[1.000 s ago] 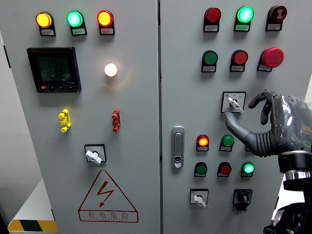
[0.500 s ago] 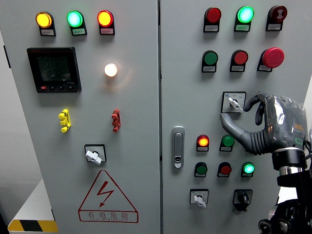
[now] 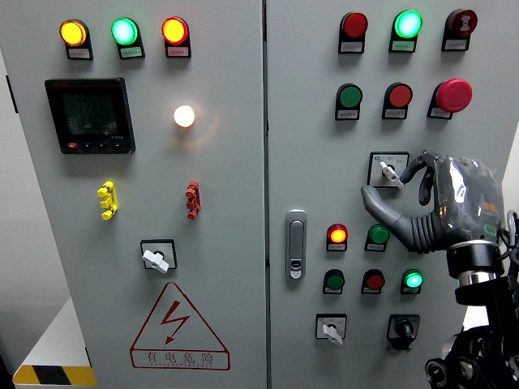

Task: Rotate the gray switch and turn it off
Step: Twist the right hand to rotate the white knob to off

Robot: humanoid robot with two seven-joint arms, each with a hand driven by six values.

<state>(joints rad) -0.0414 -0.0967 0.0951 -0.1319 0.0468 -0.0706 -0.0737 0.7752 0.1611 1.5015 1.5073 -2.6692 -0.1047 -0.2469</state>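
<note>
A gray control cabinet (image 3: 227, 324) fills the frame. At right of centre, the right hand (image 3: 442, 203) hovers with fingers curled wide around nothing, fingertips just beside the gray switch (image 3: 388, 170), its knob tilted.

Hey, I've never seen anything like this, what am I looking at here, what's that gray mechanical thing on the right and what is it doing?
This is the view from a camera on a humanoid robot's head, facing a gray electrical cabinet with two doors. The doors carry colored lamps, push buttons, a small meter screen, a door handle and several turn switches. The gray thing is the robot's right hand, coming in from the lower right. Its thumb and curled fingers are closing in around a gray turn switch on the right door. Whether they actually touch the knob cannot be told. The hand holds nothing. The left hand is out of view.
</note>
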